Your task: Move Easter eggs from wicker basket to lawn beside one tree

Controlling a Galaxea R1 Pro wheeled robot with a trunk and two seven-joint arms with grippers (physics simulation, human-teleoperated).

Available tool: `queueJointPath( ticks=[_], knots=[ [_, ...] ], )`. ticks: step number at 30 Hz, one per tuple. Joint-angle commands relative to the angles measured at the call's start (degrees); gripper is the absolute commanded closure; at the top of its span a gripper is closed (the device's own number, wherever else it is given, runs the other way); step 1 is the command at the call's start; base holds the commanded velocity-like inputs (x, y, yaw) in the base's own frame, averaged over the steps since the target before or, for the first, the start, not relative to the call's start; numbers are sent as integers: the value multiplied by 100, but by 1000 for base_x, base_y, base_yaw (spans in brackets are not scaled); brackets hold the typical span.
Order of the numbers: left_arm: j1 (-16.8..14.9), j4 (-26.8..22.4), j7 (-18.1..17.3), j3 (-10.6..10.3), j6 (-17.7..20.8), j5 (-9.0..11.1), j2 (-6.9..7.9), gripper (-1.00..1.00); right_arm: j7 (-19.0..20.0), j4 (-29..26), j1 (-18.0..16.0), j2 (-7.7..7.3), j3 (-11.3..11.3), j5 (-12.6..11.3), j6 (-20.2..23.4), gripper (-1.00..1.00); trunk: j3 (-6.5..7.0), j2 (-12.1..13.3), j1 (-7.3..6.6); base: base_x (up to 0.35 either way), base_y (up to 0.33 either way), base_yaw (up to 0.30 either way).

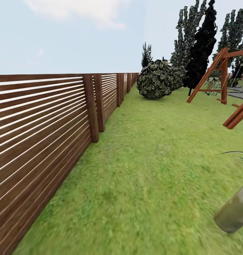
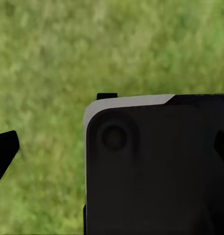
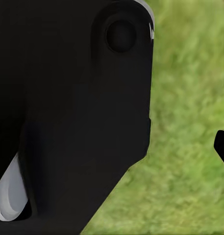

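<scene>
The Easter eggs and the wicker basket are out of view. The lawn (image 1: 153, 166) stretches ahead through the garden along a brown slat fence (image 1: 39, 120). Far off stand tall trees with dark, pale-speckled leaves (image 1: 185, 39); their trunks are hidden. In the left wrist view, my left gripper (image 2: 112, 149) hangs over grass with its two black fingertips (image 2: 5, 147) far apart and nothing between them. My right gripper's one visible fingertip (image 3: 222, 147) sits at the picture's edge over grass; the other is lost against my black body (image 3: 72, 117).
A round speckled bush (image 1: 156, 79) stands by the fence's far end, a nearly black tree (image 1: 203, 49) beside it. A red-brown wooden swing frame (image 1: 220, 76) occupies the right. A blurred pale grey-green cylinder (image 1: 235, 212) juts in at the lower right.
</scene>
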Motion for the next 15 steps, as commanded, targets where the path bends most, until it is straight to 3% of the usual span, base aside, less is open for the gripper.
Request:
queueJointPath(
  ticks=[1, 15],
  knots=[
    [-3, 4, -1, -4, -18, 0, 1, -100, 1, -8, 2, 2, 0, -2, -11, -100, -5, -3, 4, 312, 119, -166],
    [-3, 6, -1, -4, -18, -3, 1, -100, 1, -6, 2, 4, 0, -2, -11, -100, -5, -3, 4, 313, 100, -63]
  ],
)
